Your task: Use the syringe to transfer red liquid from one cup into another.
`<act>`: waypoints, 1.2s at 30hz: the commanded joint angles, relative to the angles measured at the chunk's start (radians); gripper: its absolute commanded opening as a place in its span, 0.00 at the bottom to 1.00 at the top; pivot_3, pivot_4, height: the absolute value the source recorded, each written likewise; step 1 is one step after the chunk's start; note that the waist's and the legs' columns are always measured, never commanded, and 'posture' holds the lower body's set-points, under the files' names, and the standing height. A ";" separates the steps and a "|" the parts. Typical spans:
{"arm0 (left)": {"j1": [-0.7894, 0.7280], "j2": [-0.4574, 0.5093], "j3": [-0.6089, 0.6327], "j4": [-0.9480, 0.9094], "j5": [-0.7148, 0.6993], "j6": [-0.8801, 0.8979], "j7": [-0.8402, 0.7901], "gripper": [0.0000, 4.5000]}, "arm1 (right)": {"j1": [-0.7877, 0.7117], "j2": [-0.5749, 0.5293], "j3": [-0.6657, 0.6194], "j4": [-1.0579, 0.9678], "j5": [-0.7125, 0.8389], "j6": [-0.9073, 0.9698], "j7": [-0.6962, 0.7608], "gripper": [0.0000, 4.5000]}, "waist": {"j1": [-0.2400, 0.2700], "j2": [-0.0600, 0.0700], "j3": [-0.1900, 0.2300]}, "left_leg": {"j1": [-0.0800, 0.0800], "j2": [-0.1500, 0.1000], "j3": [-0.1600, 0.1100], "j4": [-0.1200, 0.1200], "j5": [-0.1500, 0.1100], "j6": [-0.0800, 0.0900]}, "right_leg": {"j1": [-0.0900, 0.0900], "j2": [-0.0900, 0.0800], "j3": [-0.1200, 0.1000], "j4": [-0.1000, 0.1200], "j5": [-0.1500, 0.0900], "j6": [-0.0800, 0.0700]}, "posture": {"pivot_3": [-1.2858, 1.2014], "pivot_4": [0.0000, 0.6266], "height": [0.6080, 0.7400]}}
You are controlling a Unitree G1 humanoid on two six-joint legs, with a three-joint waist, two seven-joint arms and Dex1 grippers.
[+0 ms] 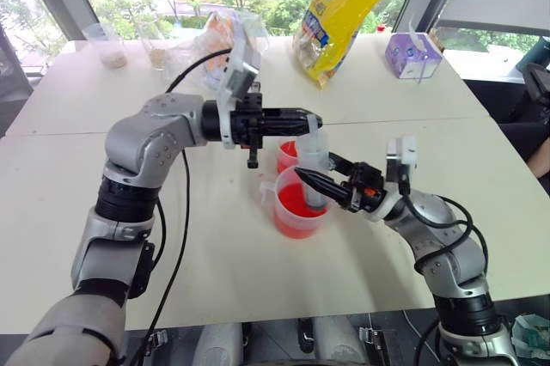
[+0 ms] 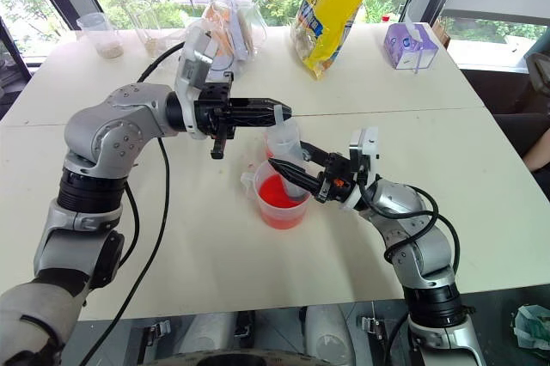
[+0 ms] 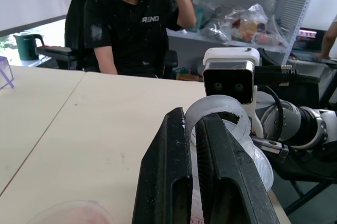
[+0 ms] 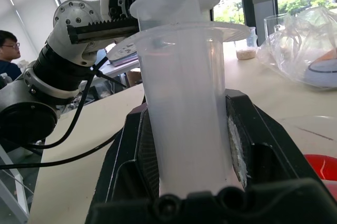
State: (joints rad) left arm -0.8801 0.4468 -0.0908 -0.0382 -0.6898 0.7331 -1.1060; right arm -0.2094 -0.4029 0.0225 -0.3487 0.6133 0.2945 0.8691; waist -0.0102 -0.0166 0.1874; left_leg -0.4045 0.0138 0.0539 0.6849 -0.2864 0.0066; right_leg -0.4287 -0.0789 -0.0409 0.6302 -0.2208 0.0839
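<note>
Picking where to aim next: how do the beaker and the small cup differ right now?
The beaker is wider, with a handle on its side; the small cup is narrower and plain. The syringe stands in the beaker, while the cup behind it has nothing in it but liquid. Both are clear plastic and hold red liquid.

- Both arms: silver-grey rounded joint housings, black ribbed bands between segments.
- Left gripper (image 1: pixel 314 118): two long black fingers, white camera bracket at wrist.
- Right gripper (image 1: pixel 320 184): black fingers, orange spot near base, white camera block.
- Loose black cables along both forearms.
</note>
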 commanded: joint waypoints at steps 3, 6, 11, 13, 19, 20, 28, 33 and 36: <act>-0.068 0.010 0.106 0.009 -0.017 -0.036 0.053 0.01 | 0.022 -0.019 0.049 -0.042 0.006 0.013 0.050 0.30 | 0.000 0.000 0.000 | 0.000 0.000 0.000 0.000 0.000 0.000 | 0.000 0.000 0.000 0.000 0.000 0.000 | 0.52 0.24 1.00; -0.074 0.012 0.109 0.020 -0.016 -0.044 0.053 0.01 | 0.024 -0.021 0.049 -0.043 0.007 0.014 0.050 0.30 | 0.000 0.000 0.000 | 0.000 0.000 0.000 0.000 0.000 0.000 | 0.000 0.000 0.000 0.000 0.000 0.000 | 0.52 0.24 1.00; -0.082 0.013 0.112 0.030 -0.018 -0.051 0.056 0.01 | 0.025 -0.023 0.048 -0.043 0.008 0.015 0.050 0.30 | 0.000 0.000 0.000 | 0.000 0.000 0.000 0.000 0.000 0.000 | 0.000 0.000 0.000 0.000 0.000 0.000 | 0.52 0.24 1.00; -0.084 0.014 0.112 0.031 -0.020 -0.052 0.058 0.01 | 0.026 -0.025 0.047 -0.044 0.009 0.015 0.051 0.30 | 0.000 0.000 0.000 | 0.000 0.000 0.000 0.000 0.000 0.000 | 0.000 0.000 0.000 0.000 0.000 0.000 | 0.52 0.24 1.00; -0.085 0.014 0.112 0.033 -0.021 -0.054 0.057 0.01 | 0.023 -0.026 0.047 -0.044 0.008 0.013 0.050 0.30 | 0.000 0.000 0.000 | 0.000 0.000 0.000 0.000 0.000 0.000 | 0.000 0.000 0.000 0.000 0.000 0.000 | 0.52 0.24 1.00; -0.085 0.014 0.112 0.033 -0.022 -0.053 0.057 0.01 | 0.022 -0.026 0.047 -0.044 0.008 0.013 0.050 0.30 | 0.000 0.000 0.000 | 0.000 0.000 0.000 0.000 0.000 0.000 | 0.000 0.000 0.000 0.000 0.000 0.000 | 0.52 0.24 1.00; -0.055 0.019 0.090 0.011 -0.023 -0.026 0.052 0.01 | -0.011 -0.014 0.025 -0.059 0.036 0.033 0.025 0.30 | 0.000 0.000 0.000 | 0.000 0.000 0.000 0.000 0.000 0.000 | 0.000 0.000 0.000 0.000 0.000 0.000 | 0.52 0.24 1.00; -0.023 0.028 0.078 -0.009 -0.035 0.013 0.048 0.36 | -0.050 -0.014 -0.006 -0.074 0.075 0.059 -0.001 0.30 | -0.001 0.000 0.000 | 0.000 0.000 0.000 0.000 0.000 0.000 | 0.000 0.000 0.000 0.000 0.000 0.000 | 0.52 0.24 1.00; -0.004 0.040 0.076 -0.026 -0.032 0.022 0.048 0.66 | -0.073 -0.010 -0.029 -0.090 0.108 0.088 -0.020 0.30 | 0.000 0.000 0.000 | 0.000 0.000 0.000 0.000 0.000 0.000 | 0.000 0.000 0.000 0.000 0.000 0.000 | 0.52 0.24 1.00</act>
State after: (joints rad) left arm -0.8911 0.4742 -0.0218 -0.0235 -0.7147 0.7541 -1.0613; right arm -0.2505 -0.4128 0.0175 -0.3718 0.6760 0.3812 0.8575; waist -0.0103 -0.0166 0.1875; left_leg -0.4045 0.0139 0.0536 0.6849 -0.2864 0.0066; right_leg -0.4287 -0.0789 -0.0410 0.6303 -0.2207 0.0839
